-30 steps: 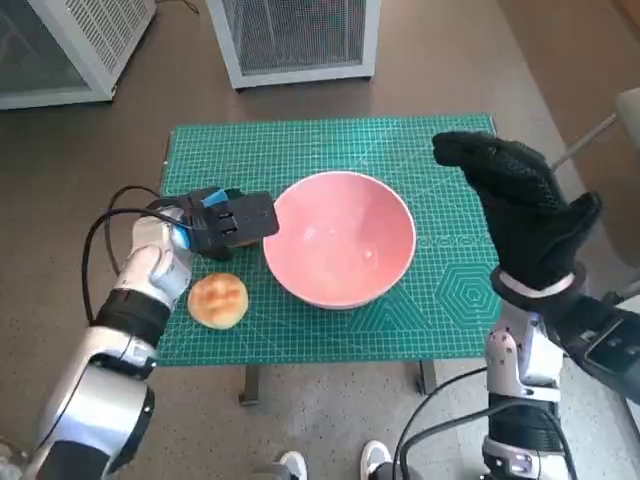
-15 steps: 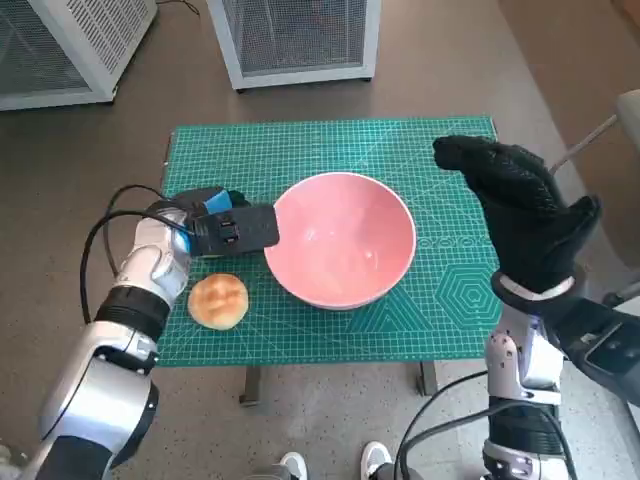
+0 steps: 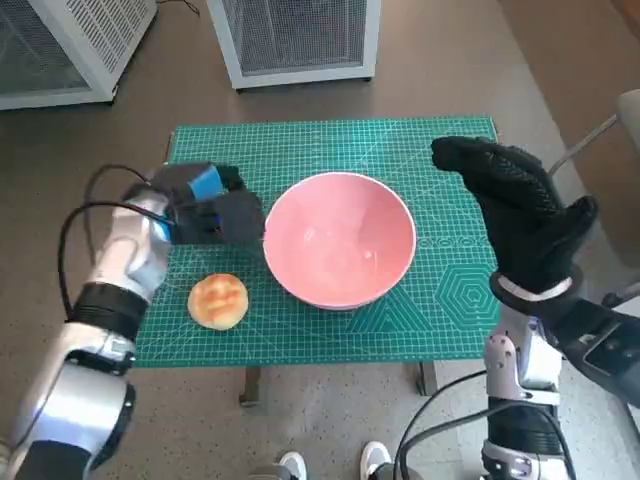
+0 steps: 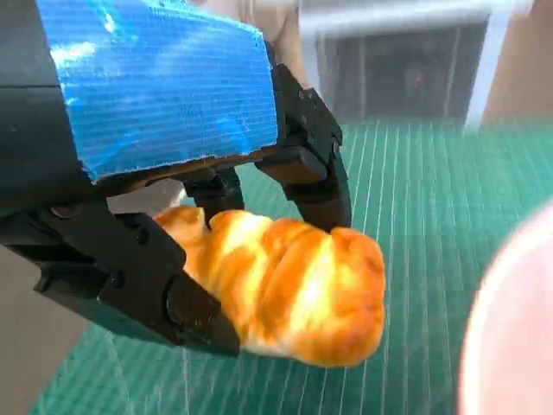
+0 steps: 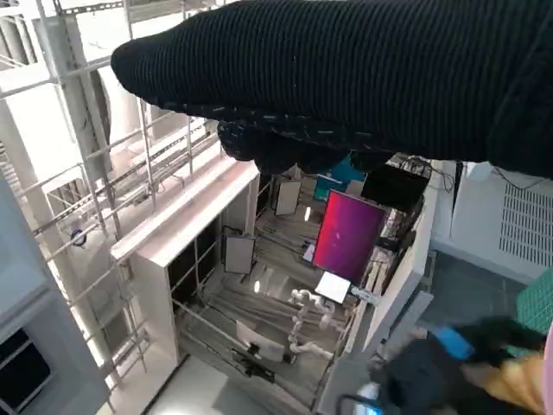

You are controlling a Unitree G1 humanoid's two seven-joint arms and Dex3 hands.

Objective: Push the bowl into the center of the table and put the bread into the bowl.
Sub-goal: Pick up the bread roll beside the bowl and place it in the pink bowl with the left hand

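Observation:
The pink bowl (image 3: 340, 240) stands near the middle of the green mat (image 3: 300, 145), empty. A round golden bread (image 3: 218, 300) lies on the mat by the front left edge, to the bowl's left. My left hand (image 3: 208, 205) hovers behind the bread, just left of the bowl's rim, holding a long golden bread. In the left wrist view its black fingers (image 4: 315, 164) are closed on the long bread (image 4: 294, 290), with the bowl (image 4: 518, 328) at the edge. My gloved right hand (image 3: 520, 215) is raised over the mat's right side, fingers apart and empty.
Two white mesh-fronted cabinets (image 3: 295, 40) stand on the floor behind the table. A pair of feet (image 3: 330, 465) shows below the front edge. The right wrist view shows the glove (image 5: 346, 78), the left hand (image 5: 441, 363) and the bread (image 5: 518, 380).
My left hand has closed and risen a little beside the bowl's left rim. Bowl, round bread and right hand stay as they were.

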